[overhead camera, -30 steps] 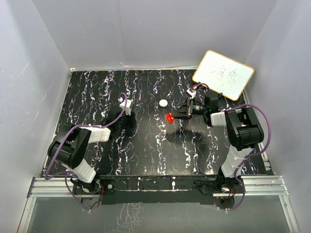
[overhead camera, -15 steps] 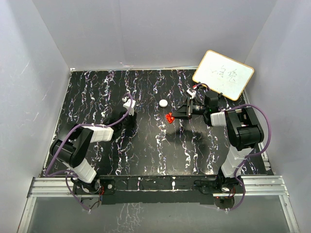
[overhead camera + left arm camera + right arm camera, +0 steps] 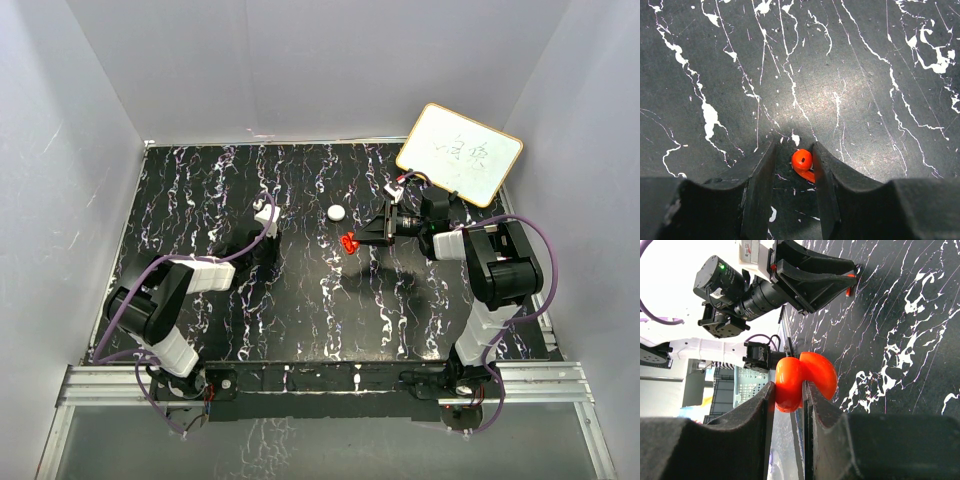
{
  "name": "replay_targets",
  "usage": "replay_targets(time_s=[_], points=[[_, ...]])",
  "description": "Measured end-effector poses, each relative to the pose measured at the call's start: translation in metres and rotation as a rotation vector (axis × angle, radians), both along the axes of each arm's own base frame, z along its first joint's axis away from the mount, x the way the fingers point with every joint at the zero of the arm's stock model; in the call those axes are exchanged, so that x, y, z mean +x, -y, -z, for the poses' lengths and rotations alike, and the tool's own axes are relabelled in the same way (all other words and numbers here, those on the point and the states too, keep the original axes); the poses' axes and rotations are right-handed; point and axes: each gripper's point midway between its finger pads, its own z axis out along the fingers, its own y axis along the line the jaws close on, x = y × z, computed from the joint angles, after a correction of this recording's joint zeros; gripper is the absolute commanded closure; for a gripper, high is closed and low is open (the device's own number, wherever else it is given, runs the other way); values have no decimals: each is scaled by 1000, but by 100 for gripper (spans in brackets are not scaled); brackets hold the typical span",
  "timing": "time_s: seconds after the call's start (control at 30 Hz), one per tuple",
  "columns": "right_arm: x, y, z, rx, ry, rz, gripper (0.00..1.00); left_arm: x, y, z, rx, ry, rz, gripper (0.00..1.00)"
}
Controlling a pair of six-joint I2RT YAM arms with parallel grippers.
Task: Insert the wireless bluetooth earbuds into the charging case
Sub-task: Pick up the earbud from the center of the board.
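Left claw [image 3: 795, 146], set narrow, brackets a red earbud [image 3: 801, 160] against the black marbled bench [image 3: 865, 75]; one finger touches it, a gap shows at the other, so a firm grip cannot be told. Right claw [image 3: 789, 385] is clamped on the red charging case [image 3: 812, 372], well apart from the earbud; its interior is hidden. A white disc [image 3: 337, 212] lies near the case.
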Motion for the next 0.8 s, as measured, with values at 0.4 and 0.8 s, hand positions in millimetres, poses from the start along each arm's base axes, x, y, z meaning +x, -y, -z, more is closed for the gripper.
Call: replay_targets(time_s=[0.4,0.8], points=[[0,0,0,0,0,0,100,-2,1,0,0,-5,3,65],[0,0,0,0,0,0,100,-8,2,1,3,-15,-4,72]])
